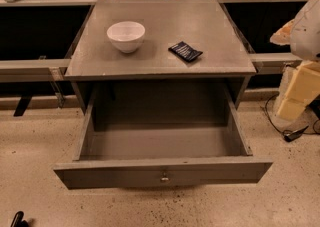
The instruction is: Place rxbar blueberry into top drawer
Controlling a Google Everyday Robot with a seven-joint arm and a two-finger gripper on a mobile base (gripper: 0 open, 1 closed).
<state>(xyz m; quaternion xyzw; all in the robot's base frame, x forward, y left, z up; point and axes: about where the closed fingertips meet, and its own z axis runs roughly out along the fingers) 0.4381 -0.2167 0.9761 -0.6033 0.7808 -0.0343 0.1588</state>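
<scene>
top drawer (125, 169) open, rxbar blueberry (185, 51) on the table (165, 18). My pincer's at the right edge, can't tell its state. Grab comes next.

We see dim, warm overhead light. Shadow fills the back of the top drawer (162, 170), the arm (302, 46) at right blurs, and the gripper (17, 219) is at the right edge.

Rxbar blueberry (185, 51) right of bowl (126, 36); gripper (18, 219) at the right edge.

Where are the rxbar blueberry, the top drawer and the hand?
rxbar blueberry (185, 51): camera view, middle of the wrapper.
top drawer (115, 172): camera view, front panel, left of the knob.
hand: camera view, at the right edge, point on its cream segment.
</scene>
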